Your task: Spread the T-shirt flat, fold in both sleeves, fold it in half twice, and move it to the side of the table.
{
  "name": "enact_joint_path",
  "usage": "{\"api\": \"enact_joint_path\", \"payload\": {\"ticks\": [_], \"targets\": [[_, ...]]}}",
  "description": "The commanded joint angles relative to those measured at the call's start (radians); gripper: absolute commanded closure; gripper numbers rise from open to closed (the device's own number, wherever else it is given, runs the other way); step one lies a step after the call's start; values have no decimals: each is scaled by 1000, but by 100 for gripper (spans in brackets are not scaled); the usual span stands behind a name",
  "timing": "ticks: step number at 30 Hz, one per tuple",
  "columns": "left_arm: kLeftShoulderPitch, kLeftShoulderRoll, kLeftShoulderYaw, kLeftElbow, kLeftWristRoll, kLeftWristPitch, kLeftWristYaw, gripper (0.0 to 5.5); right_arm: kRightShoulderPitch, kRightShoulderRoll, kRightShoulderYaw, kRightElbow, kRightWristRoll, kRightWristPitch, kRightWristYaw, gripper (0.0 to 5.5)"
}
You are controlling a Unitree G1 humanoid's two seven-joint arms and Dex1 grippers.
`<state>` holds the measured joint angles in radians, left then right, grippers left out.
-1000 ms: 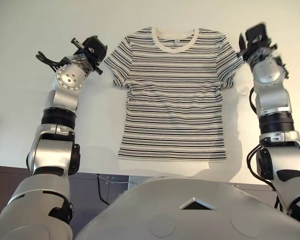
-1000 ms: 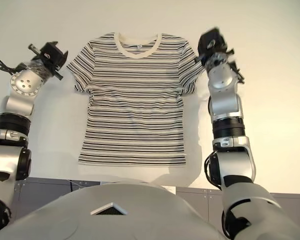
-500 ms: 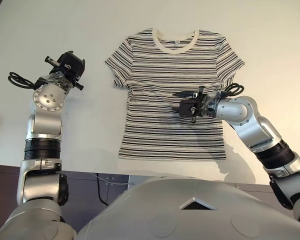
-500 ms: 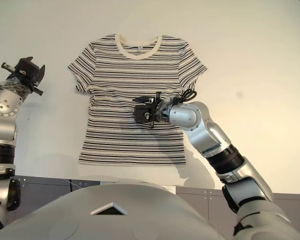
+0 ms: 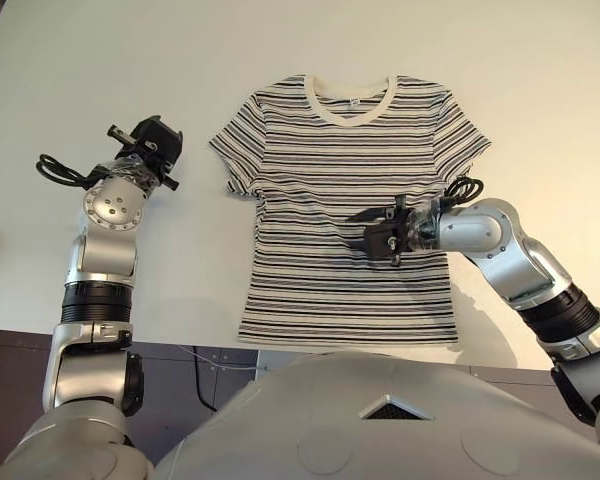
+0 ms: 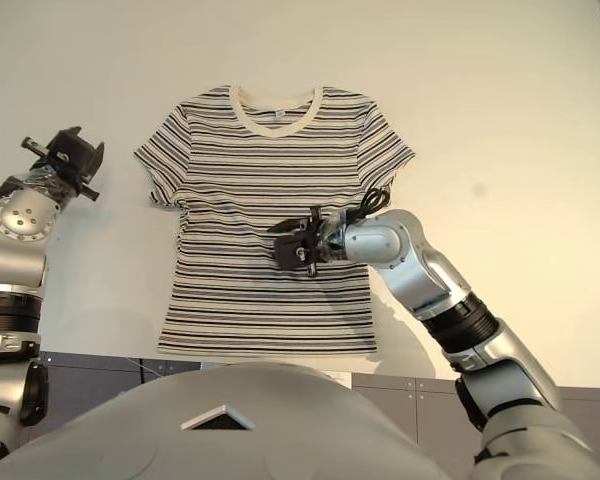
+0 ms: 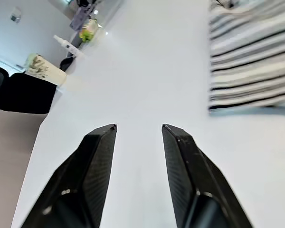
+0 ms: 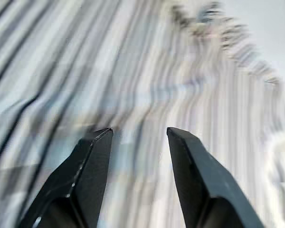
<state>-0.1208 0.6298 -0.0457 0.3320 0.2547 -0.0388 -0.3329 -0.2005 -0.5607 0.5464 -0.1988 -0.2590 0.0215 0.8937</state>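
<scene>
The striped T-shirt (image 5: 348,200) lies spread flat on the white table (image 5: 540,90), collar away from me and both short sleeves out to the sides. My right gripper (image 5: 378,240) hovers low over the shirt's middle, pointing toward my left, and its open fingers (image 8: 92,166) have striped cloth beneath them. My left gripper (image 5: 152,135) is over bare table, well to the left of the left sleeve (image 5: 235,150). Its fingers (image 7: 97,161) are open and hold nothing, and the sleeve's edge (image 7: 249,71) lies off to one side.
Wide bare table stretches to the left and right of the shirt. The table's front edge (image 5: 180,345) runs just below the shirt's hem. A dark chair (image 7: 23,92) and some bottles (image 7: 88,28) stand in the room beyond the table's far end.
My right arm swung from beside the right sleeve in over the shirt's middle. My left gripper drew outward, away from the left sleeve. The shirt slid slightly toward me.
</scene>
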Motion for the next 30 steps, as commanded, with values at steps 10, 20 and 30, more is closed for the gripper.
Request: {"api": "enact_joint_path", "payload": {"ticks": [10, 20, 30], "targets": [[-390, 164, -413, 576, 465, -563, 54, 288, -122, 205, -204, -93, 267, 179, -136, 337], [-480, 102, -519, 776, 540, -689, 229, 288, -139, 207, -227, -45, 264, 160, -187, 337], [-498, 89, -562, 797, 538, -790, 250, 288, -147, 219, -223, -8, 254, 135, -217, 337]]}}
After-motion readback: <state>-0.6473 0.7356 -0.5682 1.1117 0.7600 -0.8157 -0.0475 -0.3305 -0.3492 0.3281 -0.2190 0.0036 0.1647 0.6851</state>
